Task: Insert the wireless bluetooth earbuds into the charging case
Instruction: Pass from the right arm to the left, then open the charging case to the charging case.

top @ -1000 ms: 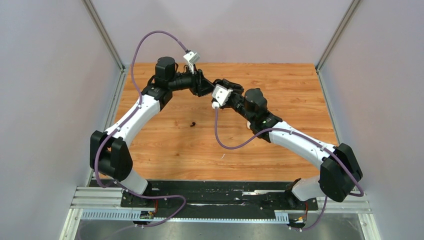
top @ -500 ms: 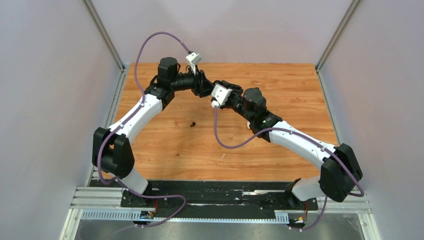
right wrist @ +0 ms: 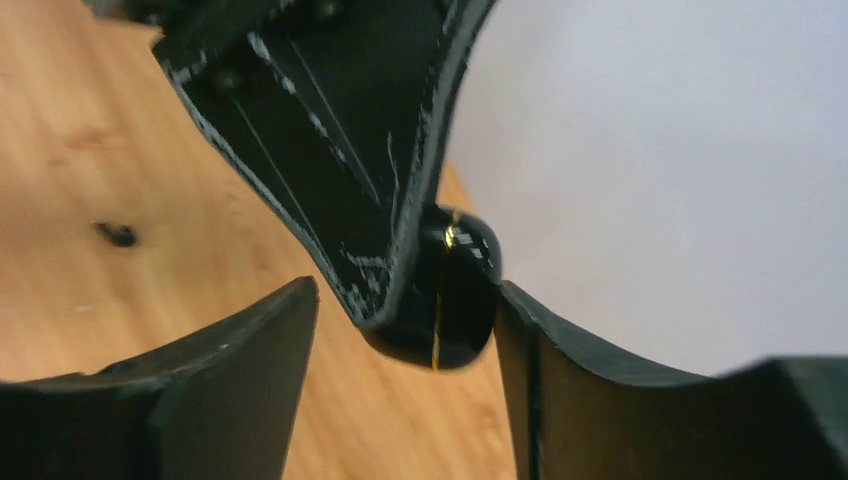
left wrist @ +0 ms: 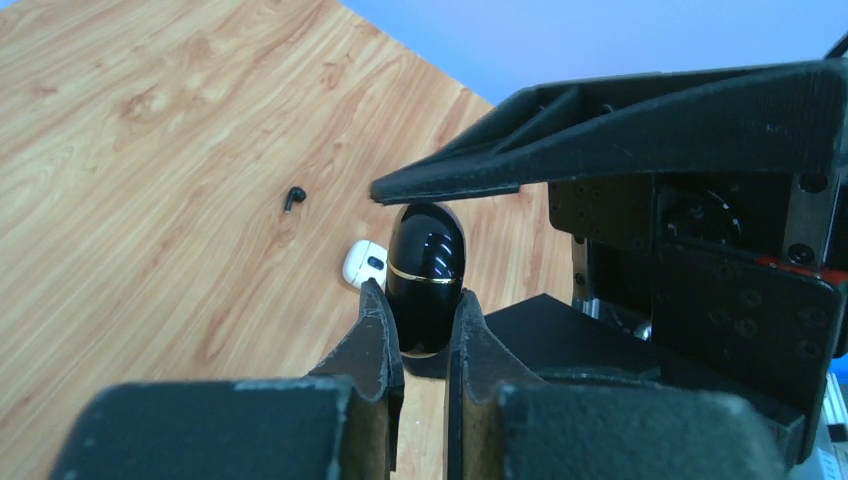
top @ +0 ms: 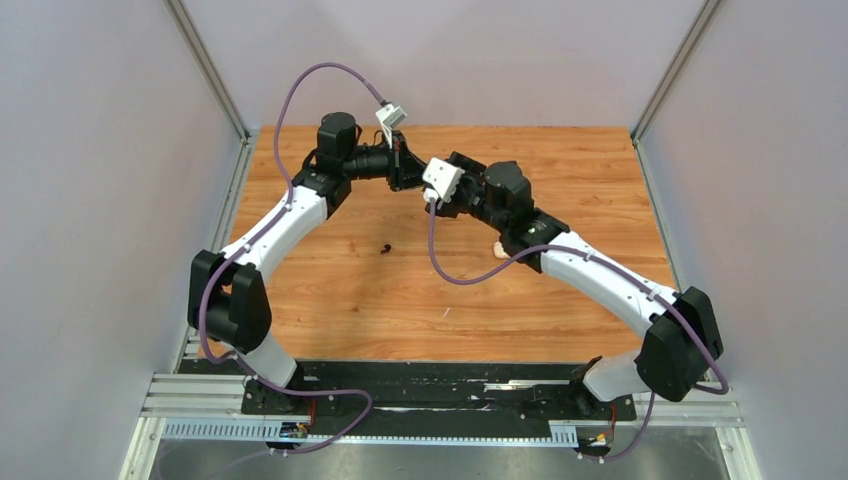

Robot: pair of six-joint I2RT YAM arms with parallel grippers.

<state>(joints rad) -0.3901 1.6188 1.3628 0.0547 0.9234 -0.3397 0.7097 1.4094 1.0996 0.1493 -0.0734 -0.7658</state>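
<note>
Wood-grain table (top: 340, 300) runs out from the arms' bases at the near edge. Some way in, about mid-board, a black earbud (top: 386, 248) lies loose on the planks, clear of both arms. Farther on, the two arms lean inward and meet above the far half of the table. There the left gripper (left wrist: 420, 305) has its jaws pinched narrow on the lower part of a glossy black charging case (left wrist: 425, 262) with a thin gold band round its middle. It holds the case off the wood, and the lid looks closed. The right gripper (right wrist: 405, 290) has its jaws spread wide, straddling both the case and one finger of the left gripper. One of its fingers (right wrist: 560, 380) sits close against the case's side, though whether they touch cannot be told; the other (right wrist: 230, 370) stands off with wood showing in the gap. From the left wrist, a small white case (left wrist: 364, 263) rests on the table just past the held case, and a second black earbud lies apart from it, farther out on the bare wood.
</note>
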